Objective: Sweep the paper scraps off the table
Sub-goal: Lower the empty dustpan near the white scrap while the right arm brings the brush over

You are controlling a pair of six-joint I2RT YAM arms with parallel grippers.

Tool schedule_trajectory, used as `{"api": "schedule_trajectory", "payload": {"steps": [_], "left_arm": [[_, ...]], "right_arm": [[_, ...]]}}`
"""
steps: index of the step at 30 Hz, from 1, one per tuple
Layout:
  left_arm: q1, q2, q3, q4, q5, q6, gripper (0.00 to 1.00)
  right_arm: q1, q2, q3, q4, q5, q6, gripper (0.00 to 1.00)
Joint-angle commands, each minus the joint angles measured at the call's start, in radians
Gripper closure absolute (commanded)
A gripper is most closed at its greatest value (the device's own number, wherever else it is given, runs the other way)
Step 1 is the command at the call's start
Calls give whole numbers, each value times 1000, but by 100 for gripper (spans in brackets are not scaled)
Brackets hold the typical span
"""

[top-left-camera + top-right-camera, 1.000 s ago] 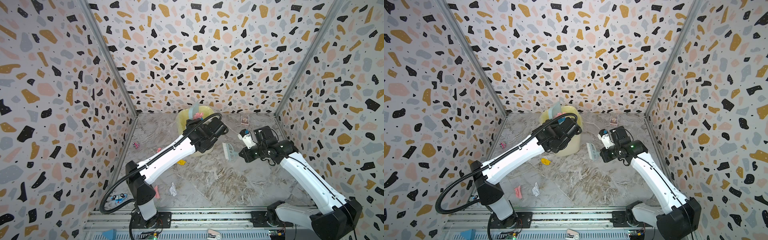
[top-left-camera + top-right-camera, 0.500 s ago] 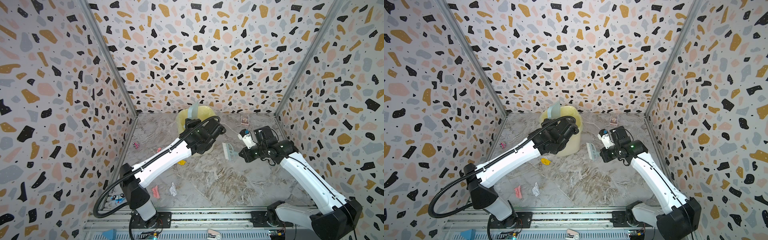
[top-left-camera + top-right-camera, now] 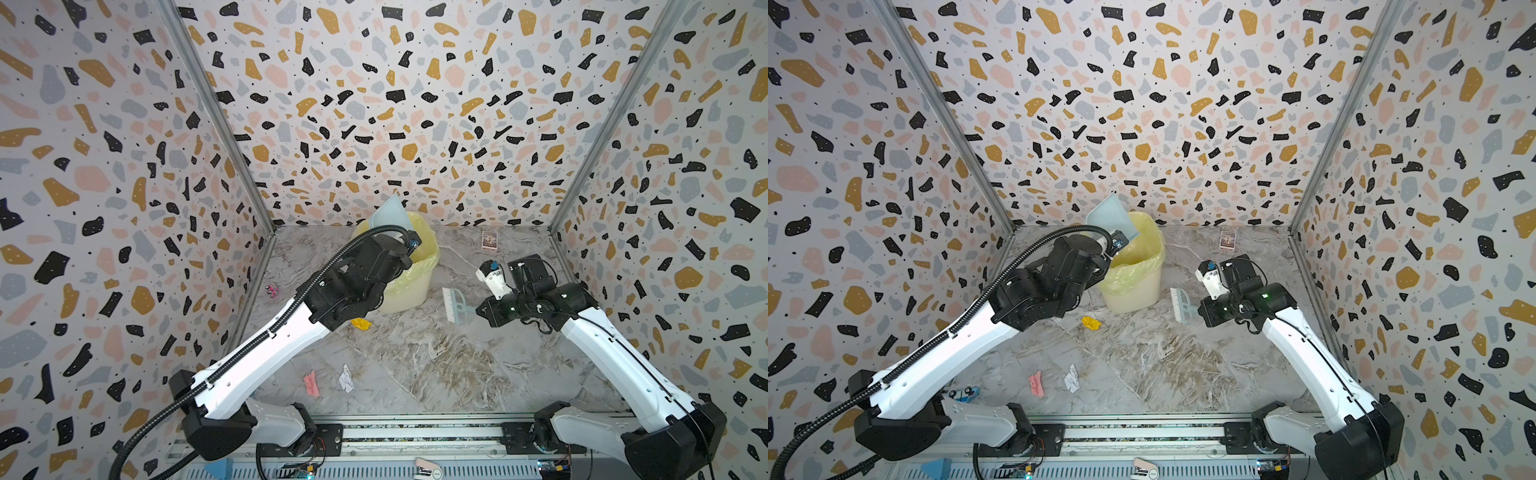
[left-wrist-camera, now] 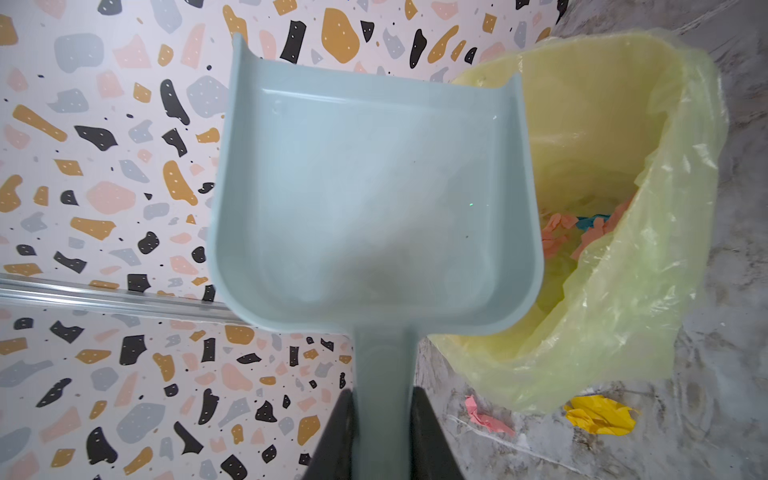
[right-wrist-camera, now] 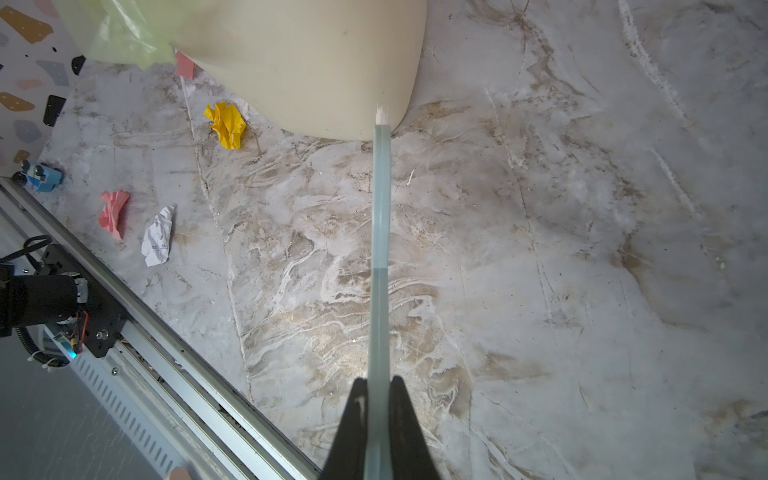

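While my left hand [image 4: 382, 432] grips the dustpan [image 4: 374, 187] over the bin [image 4: 623, 124] by the back edge of the table [image 5: 540, 249], my right hand [image 5: 378, 415] clamps the brush [image 5: 380, 208].

The left arm [image 3: 266, 357] is stretching from the lower left of a top view up toward the middle, with its black wrist [image 3: 361, 274] tilting upward. At the bottom of its wrist view, the left gripper [image 4: 382, 415] is pinching the dustpan [image 4: 374, 199] by the handle. The right arm [image 3: 615, 361] is angling in from the lower right. The right gripper [image 5: 377, 399] is clamping the thin brush [image 5: 380, 249] handle, jaws nearly together.
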Motion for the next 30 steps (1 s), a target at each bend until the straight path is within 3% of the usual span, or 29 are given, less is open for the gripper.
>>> {"api": "schedule_trajectory", "payload": {"steps": [1,9,17,22,30], "left_arm": [[16,-44,-38,58,95,-94,100],[59,-180,-185,101,177,-296,100],[79,-299,-309,94,219,-461,100],[82,-352,-337,63,233,-505,100],[83,-384,-330,-26,249,-535,100]], "right_arm": [[19,-38,-21,23,-49,36,100],[218,-107,-145,185,-122,187,100],[475,-111,-277,466,-210,391,100],[602,-30,-290,622,-224,465,100],[742,176,-203,703,-183,528,100]]}}
